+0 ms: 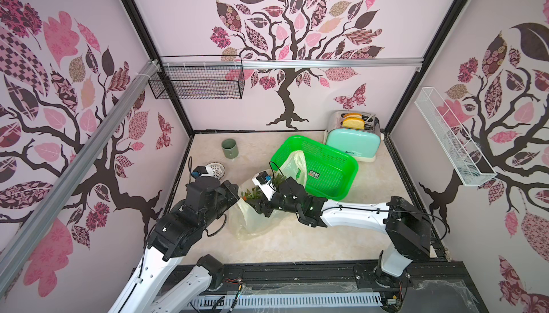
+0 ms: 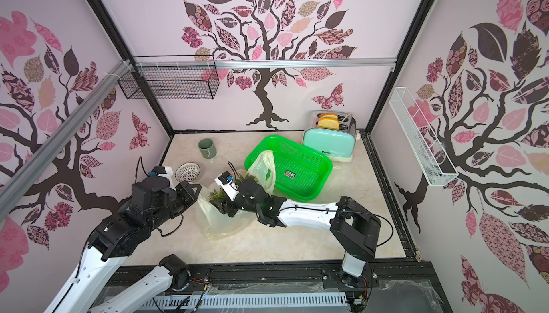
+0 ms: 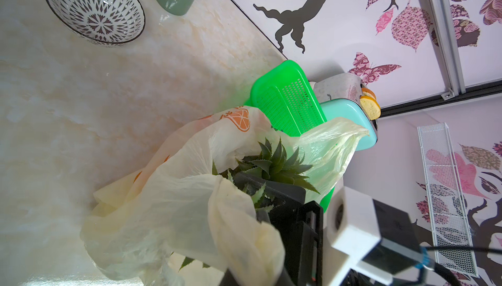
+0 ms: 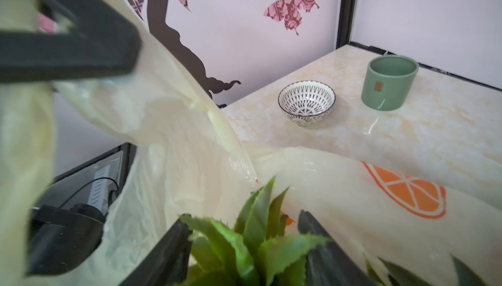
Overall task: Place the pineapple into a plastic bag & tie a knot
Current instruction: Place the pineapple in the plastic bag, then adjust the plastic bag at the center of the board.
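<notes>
- Insertion is the step in hand, by my judgement: the pineapple [image 3: 274, 162] sits in the mouth of the plastic bag [image 1: 252, 222], which lies on the table just on my side of the green perforated basket [image 1: 323, 166].
- Only two spiky green crowns show. Film and my own arm hide the fruit's body, so I cannot tell how deep it sits.
- My left gripper [image 1: 234, 196] is clamped on one handle strap, on the side of the bag away from the basket, and holds that edge of the mouth lifted.
- My right gripper [image 4: 244, 227] reaches into the mouth along the basket's near edge. Its jaws stand apart on either side of one crown with leaves loose between them, so I read it as not gripping.
- The second handle strap [image 1: 297, 163] stands up free and leans over the basket's near rim, held by nothing.
- No knot exists yet, and the two straps are well apart.
- Next, I judge, my right gripper must back out of the mouth, clear of the toothed leaves and without dragging film along.
- After that it needs the free strap at the basket rim, so both straps can meet over the crowns and cross.
- Risk: thin film snags easily on leaf tips, and the crowns may poke out where the knot should close.
</notes>
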Tool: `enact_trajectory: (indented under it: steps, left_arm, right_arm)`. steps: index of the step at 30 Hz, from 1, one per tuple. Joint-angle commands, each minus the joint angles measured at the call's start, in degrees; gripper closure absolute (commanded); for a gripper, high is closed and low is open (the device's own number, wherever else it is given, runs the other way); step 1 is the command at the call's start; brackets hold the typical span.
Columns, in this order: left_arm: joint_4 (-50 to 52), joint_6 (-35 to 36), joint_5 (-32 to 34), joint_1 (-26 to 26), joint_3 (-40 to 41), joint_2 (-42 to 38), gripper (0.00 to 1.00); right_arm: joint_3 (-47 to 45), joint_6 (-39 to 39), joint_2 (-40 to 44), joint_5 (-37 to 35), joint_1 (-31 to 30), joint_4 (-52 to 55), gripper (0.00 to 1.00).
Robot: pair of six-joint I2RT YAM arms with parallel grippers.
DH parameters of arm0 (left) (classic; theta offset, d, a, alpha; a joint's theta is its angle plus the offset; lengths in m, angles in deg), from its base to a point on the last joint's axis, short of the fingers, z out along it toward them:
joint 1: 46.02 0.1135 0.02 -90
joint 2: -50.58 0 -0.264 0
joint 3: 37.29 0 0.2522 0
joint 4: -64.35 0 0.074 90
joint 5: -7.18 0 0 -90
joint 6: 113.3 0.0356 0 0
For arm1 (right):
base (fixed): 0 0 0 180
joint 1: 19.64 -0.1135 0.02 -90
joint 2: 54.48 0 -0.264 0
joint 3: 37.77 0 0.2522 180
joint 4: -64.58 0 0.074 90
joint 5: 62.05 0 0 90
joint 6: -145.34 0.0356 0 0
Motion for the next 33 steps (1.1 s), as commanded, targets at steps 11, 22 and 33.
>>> enact_trajectory:
  steps: [11, 22, 33]
  left_arm:
    - [-1.5, 1.8, 1.3, 0.2, 1.0, -1.4, 1.0]
    - [-1.8, 3.2, 3.4, 0.2, 0.6, -2.7, 1.0]
    - [-1.6, 3.0, 2.5, 0.2, 0.5, -2.4, 1.0]
  right_arm:
    - [18.6, -3.7, 17.1, -14.1, -0.1, 37.4, 0.14]
    - [27.7, -3.6, 16.4, -2.0, 20.6, 67.5, 0.17]
    - [31.1, -4.0, 3.7, -0.9, 24.2, 64.8, 0.23]
